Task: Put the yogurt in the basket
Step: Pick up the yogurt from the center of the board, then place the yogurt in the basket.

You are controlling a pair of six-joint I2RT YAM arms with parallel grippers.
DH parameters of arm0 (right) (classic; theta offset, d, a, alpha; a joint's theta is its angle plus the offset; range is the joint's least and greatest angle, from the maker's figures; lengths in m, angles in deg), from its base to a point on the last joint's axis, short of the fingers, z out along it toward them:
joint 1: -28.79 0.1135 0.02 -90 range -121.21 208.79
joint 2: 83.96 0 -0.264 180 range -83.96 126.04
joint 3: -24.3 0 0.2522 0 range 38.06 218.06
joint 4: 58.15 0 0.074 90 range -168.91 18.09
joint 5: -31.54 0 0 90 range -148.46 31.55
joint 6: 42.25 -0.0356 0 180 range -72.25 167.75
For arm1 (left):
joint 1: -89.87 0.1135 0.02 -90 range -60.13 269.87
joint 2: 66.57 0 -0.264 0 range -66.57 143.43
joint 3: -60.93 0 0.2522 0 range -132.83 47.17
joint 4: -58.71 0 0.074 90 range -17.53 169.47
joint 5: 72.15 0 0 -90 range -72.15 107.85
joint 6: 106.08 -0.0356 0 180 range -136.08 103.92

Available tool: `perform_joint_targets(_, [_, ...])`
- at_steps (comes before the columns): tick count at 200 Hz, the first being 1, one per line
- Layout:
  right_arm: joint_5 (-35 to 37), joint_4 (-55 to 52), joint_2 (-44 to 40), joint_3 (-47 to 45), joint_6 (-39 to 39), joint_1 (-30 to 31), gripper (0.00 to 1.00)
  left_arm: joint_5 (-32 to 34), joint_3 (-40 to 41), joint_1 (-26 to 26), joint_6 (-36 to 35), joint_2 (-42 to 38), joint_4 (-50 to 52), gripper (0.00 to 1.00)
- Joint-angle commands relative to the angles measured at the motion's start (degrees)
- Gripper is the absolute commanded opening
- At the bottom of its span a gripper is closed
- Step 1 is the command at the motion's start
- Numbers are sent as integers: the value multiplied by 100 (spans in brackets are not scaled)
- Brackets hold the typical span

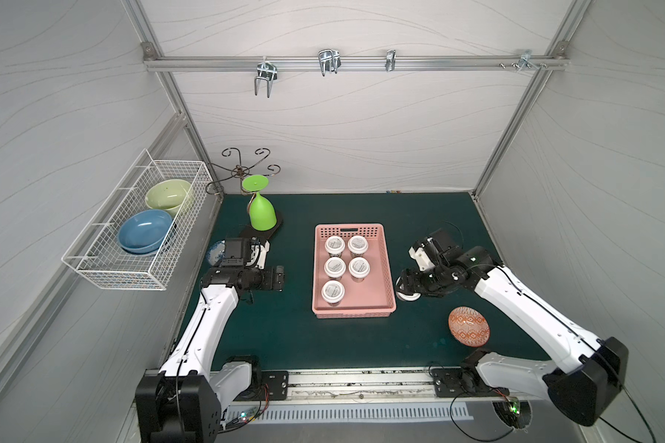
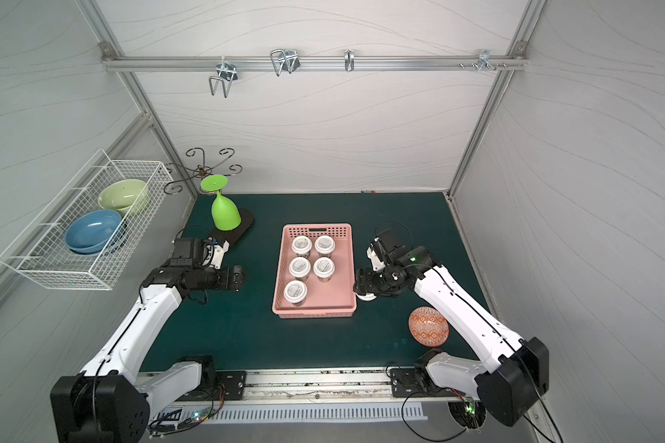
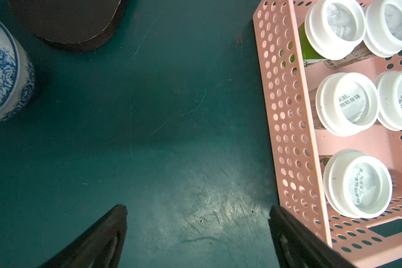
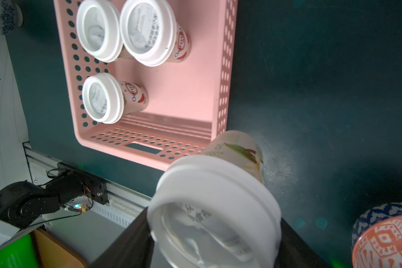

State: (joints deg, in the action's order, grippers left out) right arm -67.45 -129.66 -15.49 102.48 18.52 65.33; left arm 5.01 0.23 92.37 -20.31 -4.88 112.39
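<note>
The pink basket point(image 1: 389, 264) point(image 2: 351, 264) sits mid-table and holds several white-lidded yogurt cups point(image 1: 334, 245) point(image 3: 347, 104) point(image 4: 102, 98); its near right part is bare. My right gripper point(image 1: 406, 287) point(image 2: 363, 288) point(image 4: 215, 234) is shut on another yogurt cup point(image 1: 408, 297) point(image 4: 214, 185), with a finger on each side of its lid. That cup is just outside the basket's near right corner point(image 4: 218, 130). On the basket's left, my left gripper point(image 1: 279, 279) point(image 2: 238, 279) point(image 3: 197, 213) hangs open over the green mat with nothing between its fingers, close to the perforated wall point(image 3: 286, 116).
An orange patterned bowl point(image 1: 469, 326) point(image 4: 385, 241) lies near the right arm. A blue-and-white bowl point(image 3: 0, 69) and a black base point(image 3: 67, 20) carrying an upturned green goblet point(image 1: 262, 214) stand by the left arm. A white wire basket point(image 1: 104, 264) with two bowls hangs on the left wall.
</note>
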Motion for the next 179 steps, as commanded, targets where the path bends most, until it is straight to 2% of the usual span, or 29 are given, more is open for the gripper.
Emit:
perform_joint_targets(1, [75, -436, 126, 338, -139, 299, 72, -61, 53, 74, 45, -127, -257, 99])
perform_joint_targets(100, [-239, 17, 1101, 824, -184, 1402, 72, -78, 123, 215, 71, -272, -300, 99])
perform_joint_targets(179, [-305, 550, 2148, 1223, 57, 1436, 72, -105, 163, 231, 67, -307, -317, 99])
